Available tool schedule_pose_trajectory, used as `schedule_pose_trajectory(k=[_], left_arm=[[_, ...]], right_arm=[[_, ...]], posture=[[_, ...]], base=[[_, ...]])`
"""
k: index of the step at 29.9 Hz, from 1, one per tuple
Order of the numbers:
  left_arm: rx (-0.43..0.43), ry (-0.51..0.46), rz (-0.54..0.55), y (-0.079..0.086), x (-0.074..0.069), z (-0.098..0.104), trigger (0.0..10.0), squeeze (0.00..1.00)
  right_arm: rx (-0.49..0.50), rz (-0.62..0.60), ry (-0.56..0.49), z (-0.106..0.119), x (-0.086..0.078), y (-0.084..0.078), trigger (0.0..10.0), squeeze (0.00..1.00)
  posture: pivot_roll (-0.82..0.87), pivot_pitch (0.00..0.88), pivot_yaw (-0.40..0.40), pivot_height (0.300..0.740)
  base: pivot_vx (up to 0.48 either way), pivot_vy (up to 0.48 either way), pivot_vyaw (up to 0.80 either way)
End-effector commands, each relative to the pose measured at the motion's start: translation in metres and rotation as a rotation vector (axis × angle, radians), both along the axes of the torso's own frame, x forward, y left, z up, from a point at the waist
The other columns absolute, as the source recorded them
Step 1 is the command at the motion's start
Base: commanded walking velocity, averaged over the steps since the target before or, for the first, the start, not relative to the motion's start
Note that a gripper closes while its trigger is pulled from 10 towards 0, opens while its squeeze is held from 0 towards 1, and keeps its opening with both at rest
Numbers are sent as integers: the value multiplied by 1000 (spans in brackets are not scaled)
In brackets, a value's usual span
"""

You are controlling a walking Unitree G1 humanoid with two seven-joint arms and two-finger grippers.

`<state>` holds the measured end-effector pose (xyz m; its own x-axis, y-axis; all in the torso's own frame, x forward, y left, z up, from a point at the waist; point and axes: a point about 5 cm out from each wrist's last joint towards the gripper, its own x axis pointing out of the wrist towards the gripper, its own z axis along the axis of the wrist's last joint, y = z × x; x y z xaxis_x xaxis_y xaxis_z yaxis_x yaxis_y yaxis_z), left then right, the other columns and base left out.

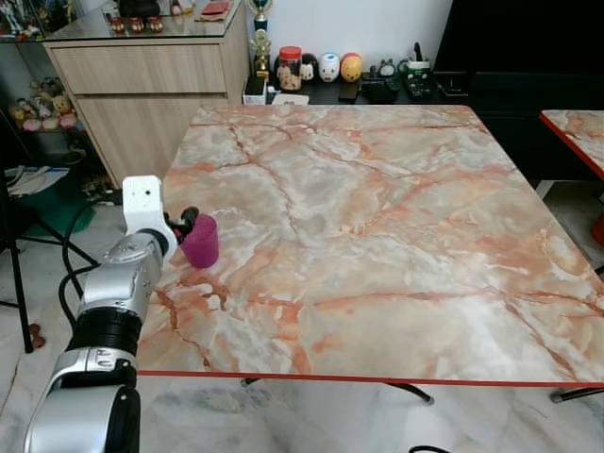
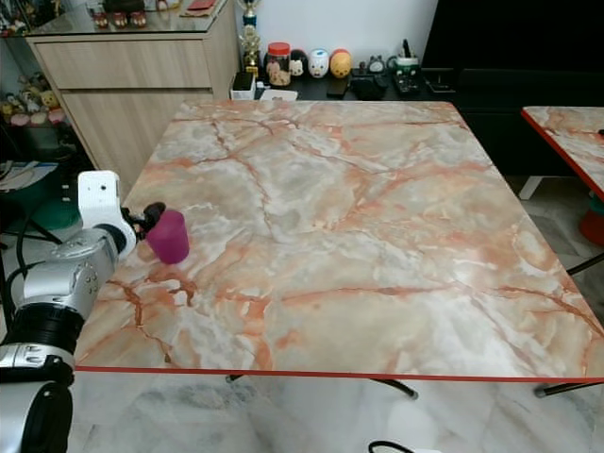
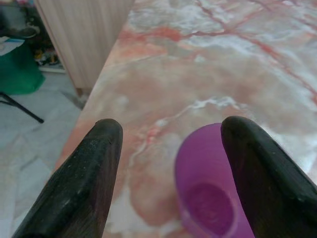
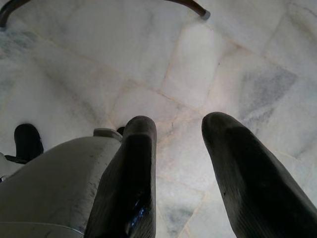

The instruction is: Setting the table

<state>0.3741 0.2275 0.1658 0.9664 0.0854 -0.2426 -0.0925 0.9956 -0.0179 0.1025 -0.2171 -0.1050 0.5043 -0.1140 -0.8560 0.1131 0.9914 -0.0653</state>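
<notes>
A magenta plastic cup [image 1: 200,242] stands upright near the left edge of the marble table [image 1: 377,236]. My left gripper [image 1: 187,222] sits right beside it, reaching in from the table's left side. In the left wrist view the cup [image 3: 208,198] lies between the two black fingers [image 3: 94,163], close against one of them, and the left gripper [image 3: 172,124] is open. The cup's inside looks empty. My right gripper [image 4: 179,121] hangs open over the pale floor tiles [image 4: 198,69], holding nothing.
A wooden sideboard [image 1: 142,85] stands beyond the table's far left corner. A low black console [image 1: 377,92] with jars and figurines runs along the back wall. A second marble table [image 1: 578,130] is at the right. A green bin [image 3: 20,74] and cables lie on the floor at left.
</notes>
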Motion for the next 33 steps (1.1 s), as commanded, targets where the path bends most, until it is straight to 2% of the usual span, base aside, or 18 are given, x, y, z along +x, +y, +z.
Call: schedule_pose_trajectory(k=[1,8,27,28,29,30,31,33], left_arm=[[-9,13,11,4,1,5,10000,0],[-13,38,20,6,0,3,10000,0],[-31,83,-15,-1,-2,-3,9843,0],[-32,84,-15,-1,-2,-4,8706,0],[-33,85,-15,-1,-2,-4,4902,0],[-35,87,-16,-1,-2,-4,4039,0],[-38,88,-16,0,-3,-5,1882,0],[-39,88,-17,0,-3,-5,1922,0]], right_arm=[[8,-1,17,-1,-3,0,10000,0],[14,2,19,-1,-4,1,10000,0],[20,1,25,-1,-3,0,10000,0],[21,0,25,-1,-3,0,10000,0],[21,0,24,-1,-3,0,10000,0],[21,0,24,-1,-3,0,10000,0],[21,-1,24,-1,-3,0,10000,0],[22,-1,25,-1,-3,0,10000,0]], posture=[[25,0,-7,736],[27,0,-7,736],[28,0,-12,736],[27,0,-11,736],[27,0,-11,736],[27,0,-11,736],[27,0,-11,736],[28,0,-12,736]], base=[[0,0,0],[0,0,0],[0,0,0],[0,0,0],[0,0,0],[0,0,0],[0,0,0],[0,0,0]])
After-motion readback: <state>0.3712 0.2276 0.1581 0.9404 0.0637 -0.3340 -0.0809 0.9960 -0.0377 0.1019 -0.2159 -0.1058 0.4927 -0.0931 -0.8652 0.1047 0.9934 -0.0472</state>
